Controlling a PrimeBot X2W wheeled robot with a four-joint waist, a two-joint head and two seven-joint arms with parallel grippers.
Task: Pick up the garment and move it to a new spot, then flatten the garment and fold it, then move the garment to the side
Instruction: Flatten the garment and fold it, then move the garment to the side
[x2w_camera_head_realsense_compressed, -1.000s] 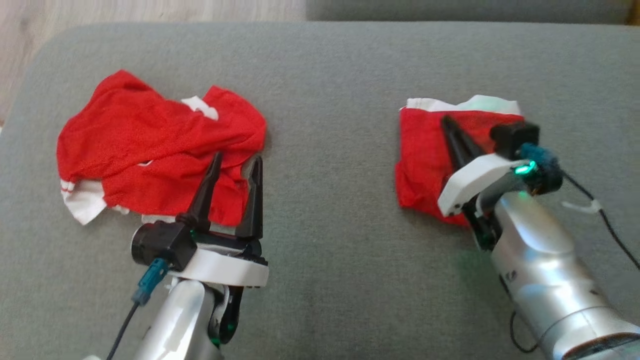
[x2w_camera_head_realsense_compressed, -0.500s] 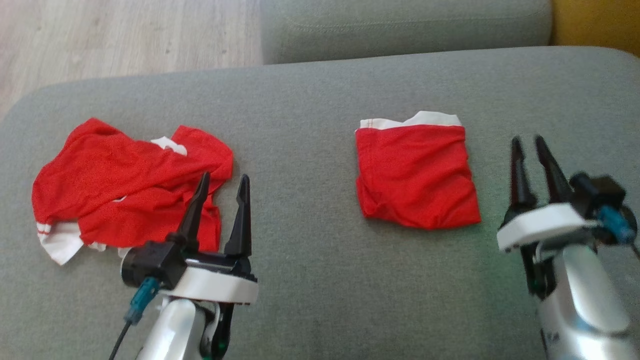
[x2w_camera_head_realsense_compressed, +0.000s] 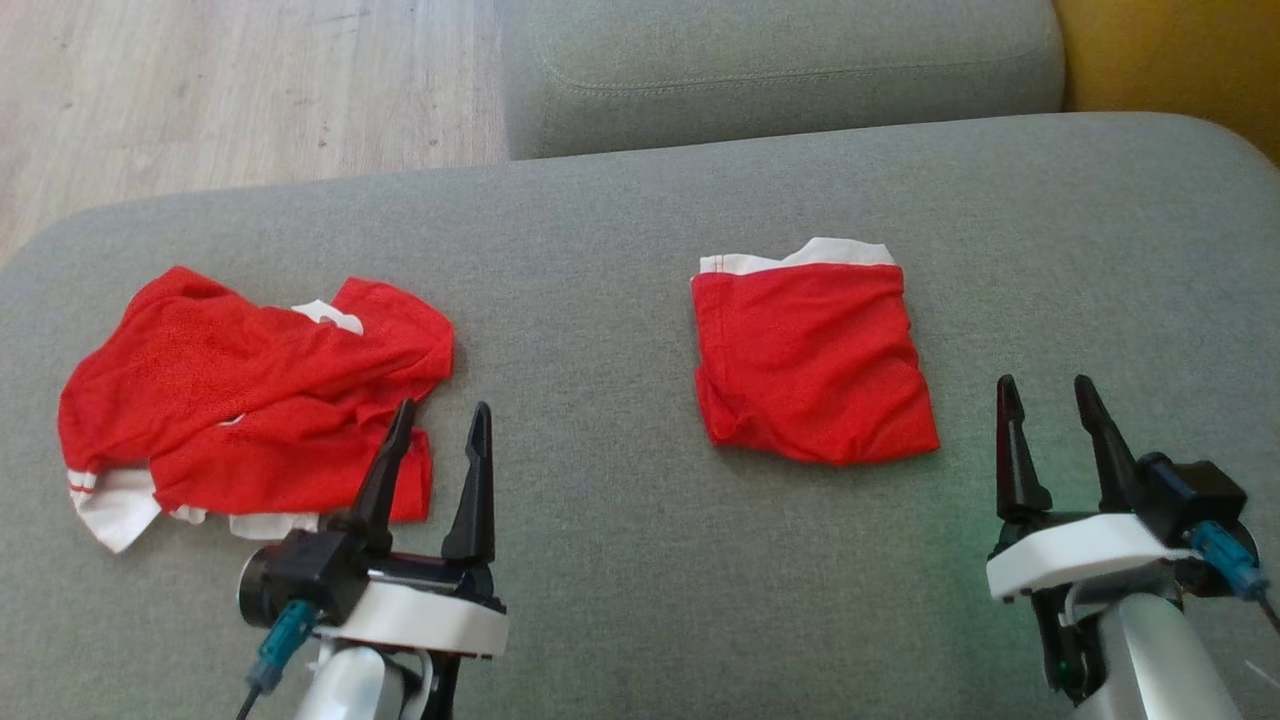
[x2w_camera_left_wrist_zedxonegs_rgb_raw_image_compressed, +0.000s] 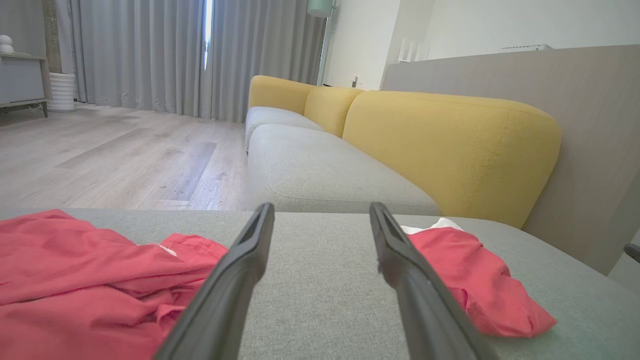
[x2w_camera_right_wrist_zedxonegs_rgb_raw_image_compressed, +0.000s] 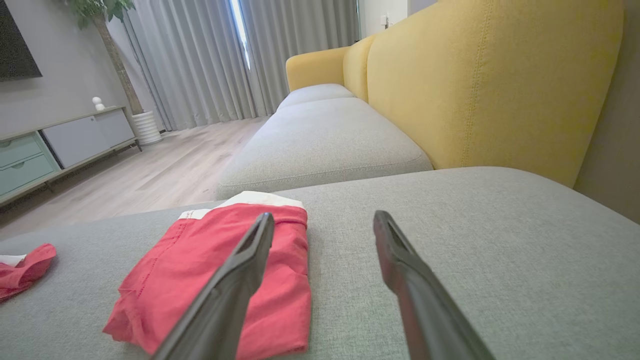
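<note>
Right hand (x2w_camera_head_realsense_compressed: 1044, 385) empty, folded garment (x2w_camera_head_realsense_compressed: 812, 365) down

Fingers spread, gripping nothing, just right of the folded garment on the grey sofa seat (x2w_camera_head_realsense_compressed: 620, 600). Left hand (x2w_camera_head_realsense_compressed: 443, 408), also spread, sits at the crumpled garment (x2w_camera_head_realsense_compressed: 240, 400). Judgement: fold cycle finished; next, grasp the crumpled piece's edge.

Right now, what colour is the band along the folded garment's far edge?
White band on the red folded garment; head view shows it best.
</note>
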